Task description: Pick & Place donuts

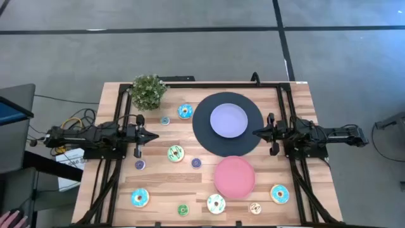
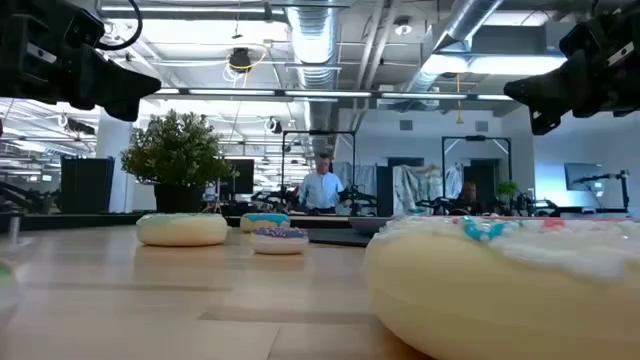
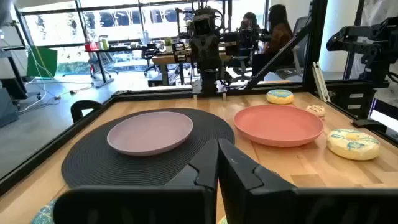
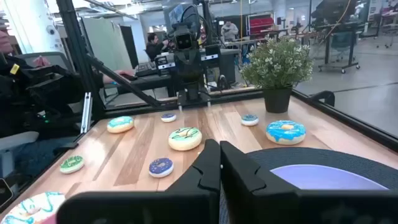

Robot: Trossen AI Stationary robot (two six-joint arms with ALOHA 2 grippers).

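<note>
Slatted wooden table (image 1: 114, 183) with ring-shaped iced donuts (image 1: 176, 152) scattered across its left and near parts, none held. A smooth lavender plate (image 1: 228, 120) sits on a ribbed black disc (image 1: 205, 136); a matte pink plate (image 1: 235, 176) overlaps the disc's near edge. Left gripper (image 1: 154, 135) and right gripper (image 1: 255, 133) hover at either side, fingers pressed together. In the low view, one donut looms blurred and cut off.

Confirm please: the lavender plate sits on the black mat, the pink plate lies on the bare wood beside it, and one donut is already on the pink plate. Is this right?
Not quite. The pink plate holds no donut; the high view shows it bare. The rest is right: the lavender plate sits on the black mat, and the pink plate lies on the wood beside it.
</note>
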